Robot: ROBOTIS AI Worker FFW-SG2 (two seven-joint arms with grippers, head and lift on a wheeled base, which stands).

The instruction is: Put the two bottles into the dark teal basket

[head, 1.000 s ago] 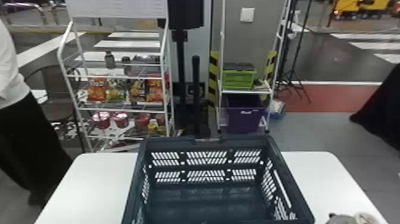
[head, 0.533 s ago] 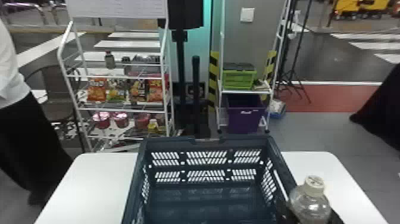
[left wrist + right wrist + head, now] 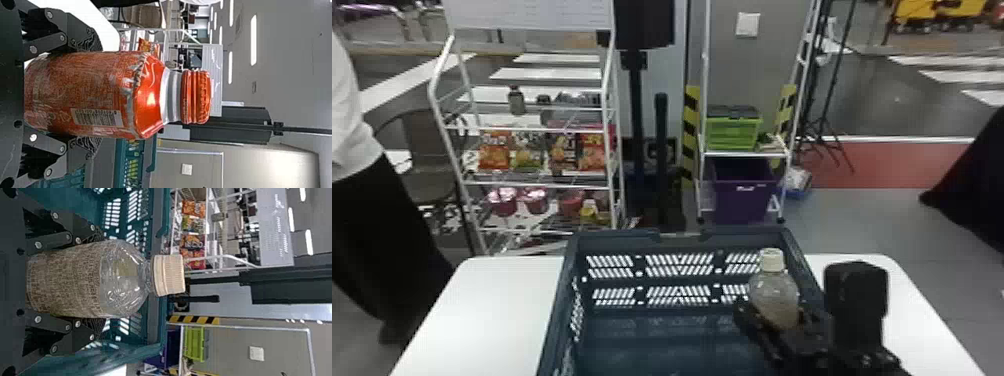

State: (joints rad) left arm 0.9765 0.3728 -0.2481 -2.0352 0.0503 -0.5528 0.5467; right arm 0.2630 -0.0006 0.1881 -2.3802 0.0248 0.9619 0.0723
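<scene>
Two bottles are held, one per claw; neither has been released. The clear, pale-capped bottle (image 3: pixel 774 295) is clamped upright in the right claw (image 3: pixel 97 283) and carried over the right-hand part of the dark teal basket (image 3: pixel 612 239). Whether its base is below the rim cannot be told. The red-orange bottle (image 3: pixel 148 102) is gripped upright in the left claw (image 3: pixel 93 94), near the basket's side. Step in hand, as judged: placement of the clear bottle. Next: base to be lowered to the basket floor, grip then opened; space to be left for the second bottle.
</scene>
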